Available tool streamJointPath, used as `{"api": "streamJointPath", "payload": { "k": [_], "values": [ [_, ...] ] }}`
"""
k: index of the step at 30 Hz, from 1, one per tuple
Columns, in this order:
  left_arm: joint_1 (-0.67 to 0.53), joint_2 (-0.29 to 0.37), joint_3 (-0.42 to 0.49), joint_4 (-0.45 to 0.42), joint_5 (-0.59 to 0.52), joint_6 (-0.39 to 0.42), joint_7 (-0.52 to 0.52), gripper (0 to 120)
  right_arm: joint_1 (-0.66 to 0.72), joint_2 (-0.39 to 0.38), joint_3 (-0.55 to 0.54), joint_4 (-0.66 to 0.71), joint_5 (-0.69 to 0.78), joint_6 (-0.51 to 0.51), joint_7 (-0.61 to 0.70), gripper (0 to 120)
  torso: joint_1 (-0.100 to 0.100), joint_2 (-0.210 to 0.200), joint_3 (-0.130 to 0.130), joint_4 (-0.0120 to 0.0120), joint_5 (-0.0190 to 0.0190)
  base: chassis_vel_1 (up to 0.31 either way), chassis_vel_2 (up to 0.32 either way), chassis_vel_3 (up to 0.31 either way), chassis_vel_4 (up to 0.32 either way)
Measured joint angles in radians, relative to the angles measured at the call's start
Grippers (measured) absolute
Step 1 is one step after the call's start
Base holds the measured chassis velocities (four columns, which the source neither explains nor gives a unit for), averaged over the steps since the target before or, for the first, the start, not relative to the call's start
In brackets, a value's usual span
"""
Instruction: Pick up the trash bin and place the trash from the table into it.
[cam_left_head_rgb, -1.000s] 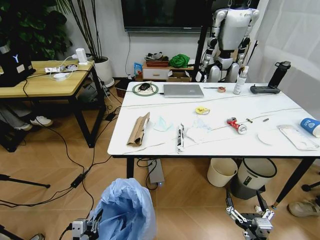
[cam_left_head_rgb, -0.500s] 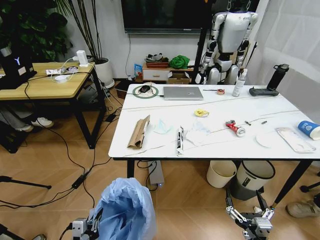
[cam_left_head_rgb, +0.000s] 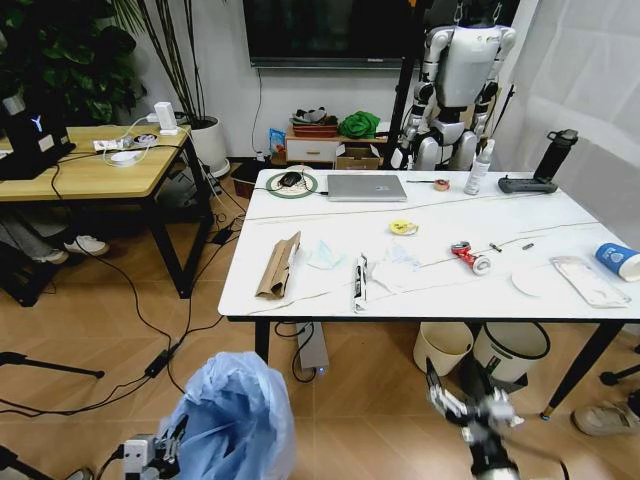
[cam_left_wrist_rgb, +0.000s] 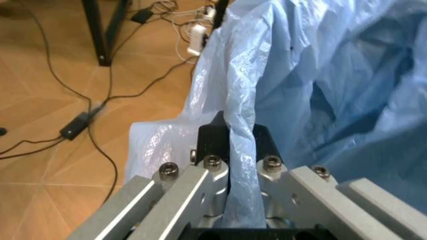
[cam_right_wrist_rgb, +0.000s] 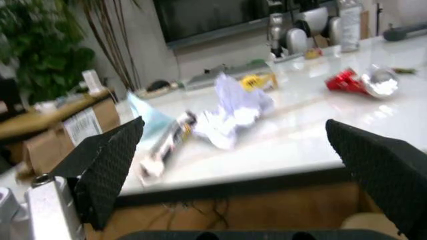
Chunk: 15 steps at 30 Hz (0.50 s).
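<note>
Low at 7 o'clock, left tool (cam_left_wrist_rgb: 230, 150) clenched on trash bin (cam_left_head_rgb: 235, 420) liner; thin plastic could slip. Right tool (cam_right_wrist_rgb: 233, 150) spread wide at 5 o'clock; trash (cam_left_head_rgb: 278, 263) on surface (cam_left_head_rgb: 450, 290).

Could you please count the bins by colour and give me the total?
Light-blue bagged bin: 1
Cream bin: 1
Grey bin: 1
Total: 3
</note>
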Motion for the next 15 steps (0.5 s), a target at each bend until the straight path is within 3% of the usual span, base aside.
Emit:
{"api": "streamJointPath", "payload": {
  "k": [4, 9, 12, 15],
  "values": [
    [0.010, -0.004, -0.031, -0.016, -0.030, 0.017, -0.001, 0, 0.154, -0.066, -0.044, 0.024, 0.060, -0.116, 0.082, 100, -0.001, -0.002, -0.001, 0.0002, 0.0000, 0.000, 0.000, 0.000, 0.000],
    [0.033, 0.007, -0.083, -0.034, -0.076, 0.037, 0.011, 0, 0.396, -0.183, -0.160, 0.058, 0.156, -0.371, 0.249, 100, -0.002, -0.004, -0.002, 0.0000, -0.0001, 0.000, 0.000, 0.000, 0.000],
    [0.047, 0.004, -0.097, -0.046, -0.086, 0.041, 0.017, 0, 0.504, -0.180, -0.233, 0.058, 0.227, -0.444, 0.312, 100, -0.002, -0.005, -0.003, -0.0007, -0.0003, 0.000, 0.000, 0.000, 0.000],
    [0.074, -0.011, -0.115, -0.073, -0.092, 0.042, 0.030, 0, 0.679, -0.127, -0.372, 0.031, 0.360, -0.536, 0.387, 100, -0.003, -0.006, -0.003, 0.0006, -0.0004, 0.000, 0.000, 0.000, 0.000]
  ]
}}
